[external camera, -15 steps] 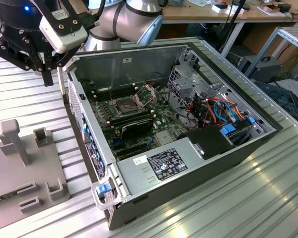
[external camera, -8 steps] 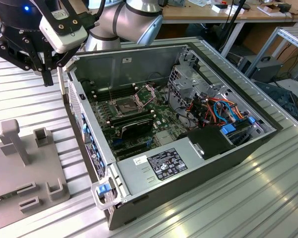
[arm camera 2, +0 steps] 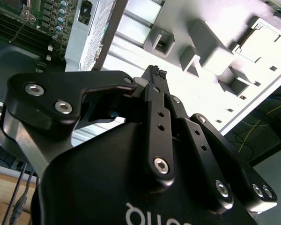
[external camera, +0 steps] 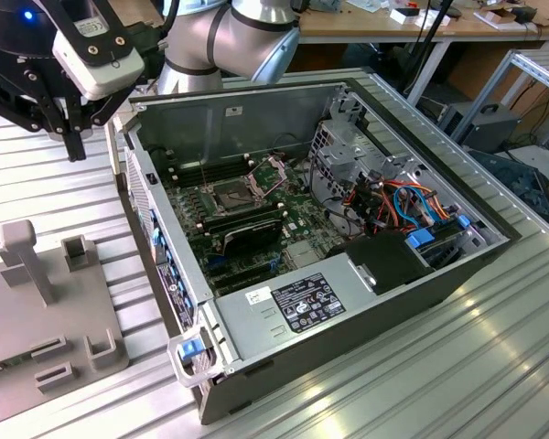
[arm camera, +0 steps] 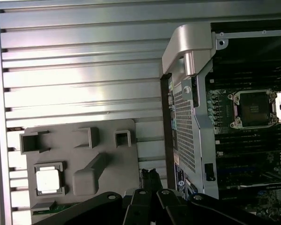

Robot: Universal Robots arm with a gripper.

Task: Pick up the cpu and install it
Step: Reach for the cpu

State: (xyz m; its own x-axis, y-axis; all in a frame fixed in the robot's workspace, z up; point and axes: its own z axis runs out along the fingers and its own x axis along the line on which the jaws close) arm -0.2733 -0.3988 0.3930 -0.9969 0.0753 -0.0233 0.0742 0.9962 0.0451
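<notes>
- Your hand, at the exterior view's upper left, hangs over the ribbed aluminium bench, its fingers closed together on nothing.
- The cpu lies in a square recess of the grey fixture plate, beside the open computer case.
- Along the exterior view's top edge you see a wooden desk and cables.

Little legible beyond "DELL" on the board and part of the gripper's lettering — the white label on the power supply carries print too small to read.
</notes>
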